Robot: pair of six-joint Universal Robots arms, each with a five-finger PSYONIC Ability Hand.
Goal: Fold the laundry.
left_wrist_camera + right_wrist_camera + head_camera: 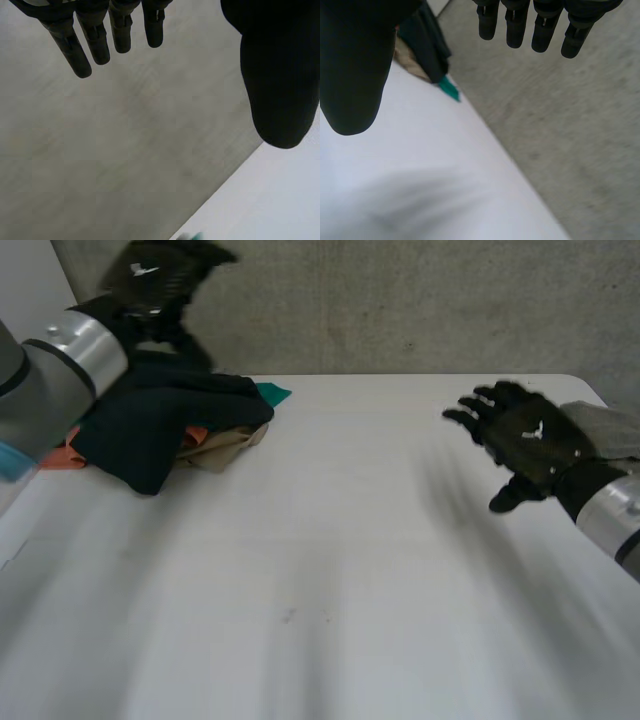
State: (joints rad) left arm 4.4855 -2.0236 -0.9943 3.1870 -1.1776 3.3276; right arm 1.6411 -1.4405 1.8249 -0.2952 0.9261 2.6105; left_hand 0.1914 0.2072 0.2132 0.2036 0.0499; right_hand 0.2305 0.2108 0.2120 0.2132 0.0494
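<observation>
A pile of laundry (165, 430) lies at the far left of the white table (330, 570): a dark cloth on top, with orange (60, 457), tan (222, 448) and teal (272, 393) pieces showing under it. My left hand (158, 278) is raised above and behind the pile, open, its fingers (90, 40) straight and holding nothing. My right hand (520, 435) hovers over the table's right side, open and empty, fingers (520, 25) spread. In the right wrist view the pile's dark cloth (427, 37) and teal piece (449, 89) lie past the thumb.
A grey concrete wall (420, 300) rises behind the table's far edge. The table's right corner (585, 385) is just behind my right hand. A teal scrap (192, 236) shows at the table edge in the left wrist view.
</observation>
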